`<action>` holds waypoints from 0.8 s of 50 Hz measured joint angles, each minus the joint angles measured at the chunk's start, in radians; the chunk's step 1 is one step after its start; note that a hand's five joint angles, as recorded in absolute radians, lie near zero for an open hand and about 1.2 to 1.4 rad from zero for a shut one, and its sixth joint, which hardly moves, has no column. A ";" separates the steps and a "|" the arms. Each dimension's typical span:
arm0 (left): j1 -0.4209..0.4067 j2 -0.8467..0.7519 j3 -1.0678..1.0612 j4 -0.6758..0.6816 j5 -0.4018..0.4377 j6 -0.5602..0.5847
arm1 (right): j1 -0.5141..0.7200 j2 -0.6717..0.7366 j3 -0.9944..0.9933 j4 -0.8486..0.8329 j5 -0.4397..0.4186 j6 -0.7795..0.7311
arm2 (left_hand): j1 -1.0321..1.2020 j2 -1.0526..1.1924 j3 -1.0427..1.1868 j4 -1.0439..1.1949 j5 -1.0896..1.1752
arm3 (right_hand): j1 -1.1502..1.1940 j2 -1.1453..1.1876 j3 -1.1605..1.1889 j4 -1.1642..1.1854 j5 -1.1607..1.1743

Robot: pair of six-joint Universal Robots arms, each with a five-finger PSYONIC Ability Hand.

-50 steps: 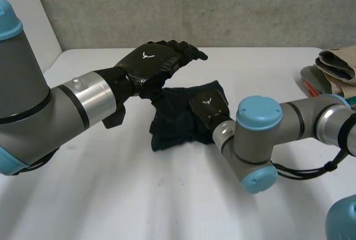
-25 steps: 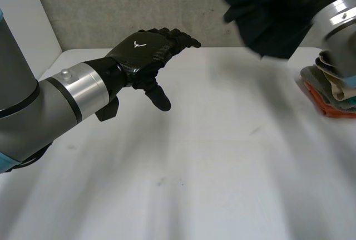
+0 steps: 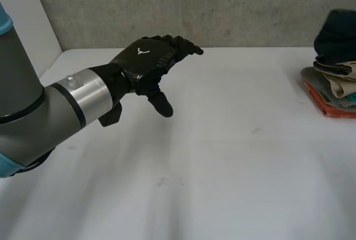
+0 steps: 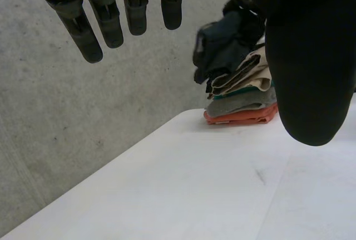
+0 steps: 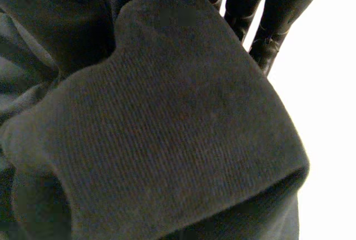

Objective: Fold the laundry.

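Robotics laboratory test station: a plain white worktop (image 3: 222,167) set against a raw grey concrete wall (image 3: 222,6), a grey robot arm (image 3: 33,117) extended over it, folded laundry (image 3: 334,92) stacked at the worktop's far right edge.

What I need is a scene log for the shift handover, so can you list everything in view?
dark garment: one, dark navy or black, held in the right hand just over the pile at the table's right edge.
folded stack: one pile, with beige, grey, teal and orange layers, under the dark garment.
table: one, white, carrying the pile.
wall: one, grey concrete, behind the table.
left arm: one, grey, reaching in over the table's left side.
left hand: one, black, fingers straight and holding nothing, above the table.
right hand: one, black, against the dark garment.
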State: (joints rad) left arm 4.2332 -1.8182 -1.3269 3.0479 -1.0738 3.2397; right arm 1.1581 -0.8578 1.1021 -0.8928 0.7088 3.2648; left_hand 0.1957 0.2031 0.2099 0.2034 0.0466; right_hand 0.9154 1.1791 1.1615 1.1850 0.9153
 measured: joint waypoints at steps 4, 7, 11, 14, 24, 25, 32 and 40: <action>-0.003 -0.002 -0.002 0.000 0.000 0.000 | -0.058 -0.010 0.046 0.003 -0.054 0.014 | 0.000 0.000 0.000 0.000 0.000 | 0.000 0.000 0.000 0.000 0.000; -0.006 -0.004 -0.004 0.001 -0.001 0.000 | -0.092 -0.023 0.064 0.012 -0.090 0.025 | 0.000 0.000 0.000 0.000 0.000 | 0.000 0.000 0.000 0.000 0.000; -0.011 -0.006 -0.005 0.001 -0.001 0.000 | -0.124 -0.037 0.071 0.026 -0.131 0.056 | 0.001 0.000 0.000 0.000 0.000 | 0.000 0.000 0.000 0.000 0.000; -0.014 -0.005 -0.008 0.001 -0.001 0.000 | -0.138 -0.042 0.068 0.032 -0.171 0.104 | 0.001 0.000 0.000 0.000 0.000 | 0.000 0.000 0.000 0.000 0.000; -0.016 -0.004 -0.011 0.001 -0.002 0.000 | -0.158 -0.009 0.061 0.038 -0.287 0.189 | 0.001 0.000 0.000 0.000 0.000 | 0.000 0.000 0.000 0.008 0.014; -0.016 -0.004 -0.011 0.002 -0.002 0.000 | -0.160 0.001 0.060 0.038 -0.294 0.189 | 0.001 0.000 0.000 0.000 0.000 | 0.000 0.000 0.000 0.010 0.018; -0.016 -0.005 -0.011 0.002 -0.002 0.000 | -0.164 0.045 0.045 0.038 -0.297 0.158 | 0.001 0.000 0.000 0.000 0.000 | 0.000 0.000 0.000 0.011 0.031; -0.016 -0.005 -0.012 0.005 -0.001 0.000 | -0.164 0.102 0.010 0.039 -0.292 0.084 | 0.001 0.000 0.000 0.000 0.000 | 0.000 0.000 0.000 0.011 0.049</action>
State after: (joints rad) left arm 4.2168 -1.8231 -1.3386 3.0527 -1.0753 3.2398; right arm 0.9943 -0.7557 1.1126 -0.8541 0.4168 3.3489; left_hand 0.1968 0.2031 0.2099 0.2034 0.0466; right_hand 0.9154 1.1791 1.1615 1.1964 0.9644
